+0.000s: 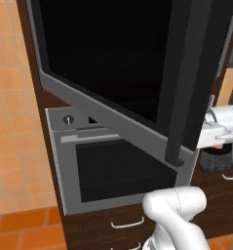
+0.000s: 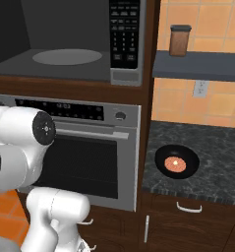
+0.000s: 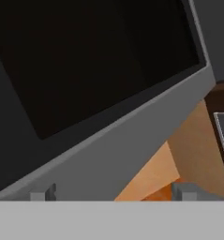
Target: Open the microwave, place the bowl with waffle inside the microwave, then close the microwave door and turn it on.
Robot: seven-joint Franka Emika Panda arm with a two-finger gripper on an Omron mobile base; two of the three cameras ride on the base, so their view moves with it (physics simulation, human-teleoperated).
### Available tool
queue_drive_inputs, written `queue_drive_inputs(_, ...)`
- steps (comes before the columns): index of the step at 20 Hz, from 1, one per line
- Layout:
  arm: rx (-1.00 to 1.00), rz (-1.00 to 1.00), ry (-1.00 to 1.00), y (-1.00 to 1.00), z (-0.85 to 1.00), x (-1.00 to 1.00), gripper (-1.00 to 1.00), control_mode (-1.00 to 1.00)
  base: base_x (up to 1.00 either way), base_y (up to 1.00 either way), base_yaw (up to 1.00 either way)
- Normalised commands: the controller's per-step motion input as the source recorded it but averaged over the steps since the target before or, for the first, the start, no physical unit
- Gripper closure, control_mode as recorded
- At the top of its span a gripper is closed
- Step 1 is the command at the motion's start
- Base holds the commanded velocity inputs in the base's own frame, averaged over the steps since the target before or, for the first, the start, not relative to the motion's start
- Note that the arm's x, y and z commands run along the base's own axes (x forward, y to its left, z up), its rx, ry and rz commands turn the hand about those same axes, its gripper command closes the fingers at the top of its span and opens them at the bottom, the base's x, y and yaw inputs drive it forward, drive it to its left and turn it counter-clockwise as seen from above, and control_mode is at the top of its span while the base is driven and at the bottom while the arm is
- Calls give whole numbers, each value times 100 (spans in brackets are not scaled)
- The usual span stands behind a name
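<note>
Left base view: the microwave door (image 1: 123,63) stands swung wide open, its black glass hiding the cavity behind it, its top cut off by the frame, and its tall black handle (image 1: 186,83) running down toward the grey oven (image 1: 118,166) below. Right base view shows the microwave (image 2: 89,54) open, its grey turntable (image 2: 66,56) bare and its keypad (image 2: 124,34) at the right. On the dark worktop (image 2: 212,167) to the right sits the bowl with waffle (image 2: 177,161), well apart from the arm. A brown jar (image 2: 180,40) stands on the shelf (image 2: 197,65) above. Hand view looks close along the door's grey lower edge; the pincer (image 3: 113,192) shows just 2 fingertip stubs set wide apart, released and grasping nothing.
</note>
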Motion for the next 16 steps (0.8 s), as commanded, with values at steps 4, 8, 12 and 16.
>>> queue_drive_inputs(4, 0, 0, -10, 66, 32, -18, -100, -100, 0, 0, 0)
queue_drive_inputs(8, 0, 0, -1, 54, 11, 5, -100, -100, 0, 0, 0)
queue_drive_inputs(12, -2, -5, 16, 28, -1, 26, -100, -100, 0, 0, 0)
queue_drive_inputs(16, 0, 0, 6, 2, 0, 5, -100, -100, 0, 0, 0)
